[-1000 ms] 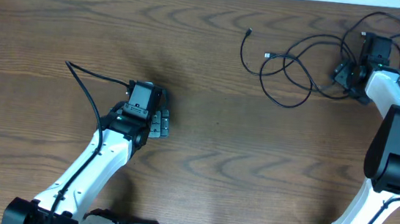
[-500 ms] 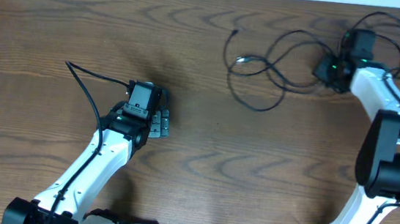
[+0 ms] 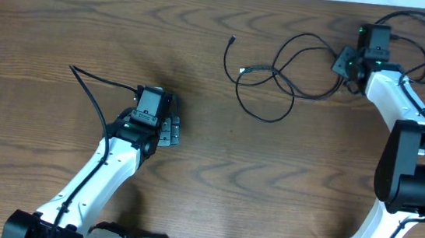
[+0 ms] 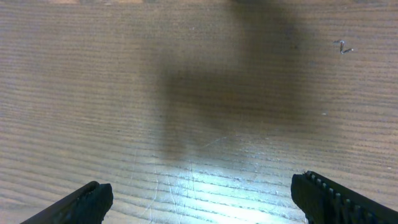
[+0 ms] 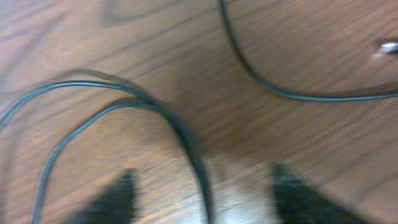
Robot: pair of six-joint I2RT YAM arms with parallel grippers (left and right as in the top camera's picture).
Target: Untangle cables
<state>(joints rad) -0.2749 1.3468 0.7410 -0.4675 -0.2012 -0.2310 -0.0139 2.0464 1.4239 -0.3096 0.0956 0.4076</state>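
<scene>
Right gripper (image 3: 348, 63) hovers near the bench's (image 3: 214, 182) far right corner, at the cables (image 3: 278, 73): thin black loops, crossed. Left gripper (image 3: 167, 132) sits mid-left. Left wrist: jaws wide, bare grained wood. Right wrist, blurred: jaws apart, a smooth limp cord (image 5: 186, 134) between them. The step looks like separating; next, pinch one strand and draw it clear.

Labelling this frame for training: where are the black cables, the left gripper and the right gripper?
black cables (image 5: 298, 96): right wrist view, on a curved strand.
left gripper (image 4: 208, 202): left wrist view, between its open fingertips.
right gripper (image 3: 344, 64): overhead view, between its fingertips.
</scene>
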